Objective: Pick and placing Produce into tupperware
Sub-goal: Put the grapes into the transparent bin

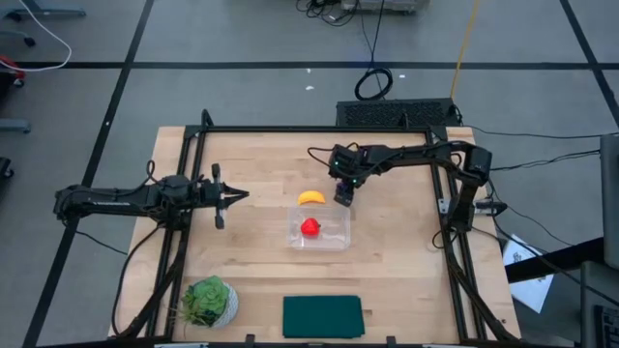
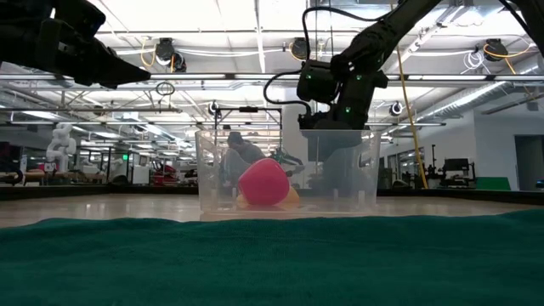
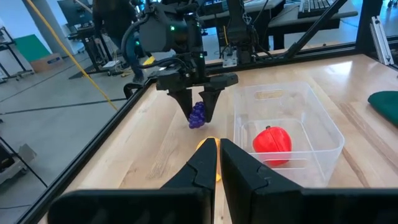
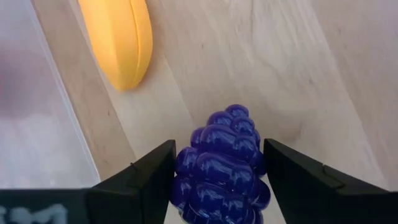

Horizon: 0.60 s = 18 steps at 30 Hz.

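High view: my right gripper [image 1: 343, 198] is low just behind the tupperware [image 1: 334, 242]; red fruit [image 1: 309, 227] already inside, banana [image 1: 310, 197] on the wood beside the far wall. Left gripper [image 1: 224, 196] waits well off, fingers together

Low view: right arm down behind the clear box; grapes hidden

Left wrist view: grape cluster [image 3: 197, 116] sits between my right fingers, on the table

Right wrist view: jaws flank the grapes [image 4: 221, 165], closing in, left finger about touching, narrow gap on the right. Bumpy, glossy, likely light and hard plastic; I judge it may slip, so squeeze across the widest middle
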Tool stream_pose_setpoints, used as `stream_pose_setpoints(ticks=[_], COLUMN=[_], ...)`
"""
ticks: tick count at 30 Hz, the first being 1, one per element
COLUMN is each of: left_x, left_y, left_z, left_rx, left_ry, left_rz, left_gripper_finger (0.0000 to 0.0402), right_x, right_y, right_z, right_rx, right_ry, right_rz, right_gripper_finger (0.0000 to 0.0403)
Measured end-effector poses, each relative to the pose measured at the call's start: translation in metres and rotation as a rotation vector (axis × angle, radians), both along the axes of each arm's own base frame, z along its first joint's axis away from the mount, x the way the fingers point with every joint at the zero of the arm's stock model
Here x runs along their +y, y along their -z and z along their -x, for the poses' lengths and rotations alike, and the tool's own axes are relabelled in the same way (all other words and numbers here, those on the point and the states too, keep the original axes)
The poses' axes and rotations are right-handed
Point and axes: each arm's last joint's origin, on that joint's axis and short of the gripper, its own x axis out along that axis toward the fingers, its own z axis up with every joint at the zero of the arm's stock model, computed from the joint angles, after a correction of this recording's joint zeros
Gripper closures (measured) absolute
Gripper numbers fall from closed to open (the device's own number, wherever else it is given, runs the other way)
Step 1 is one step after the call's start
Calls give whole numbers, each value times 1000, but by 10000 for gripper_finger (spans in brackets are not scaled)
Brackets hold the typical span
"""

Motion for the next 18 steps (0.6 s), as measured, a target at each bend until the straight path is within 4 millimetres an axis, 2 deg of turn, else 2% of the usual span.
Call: stream_pose_setpoints(ticks=[11, 18], left_x=[0, 0], left_y=[0, 0], left_z=[0, 0], left_rx=[1, 5], left_ry=[0, -1], left_rz=[2, 4], left_gripper_finger=[376, 376], right_x=[-2, 6], right_y=[-13, -29], right_z=[-8, -13], right_rx=[-20, -93], right_ry=[-29, -99], right_rz=[17, 3], right_gripper_finger=[184, 185])
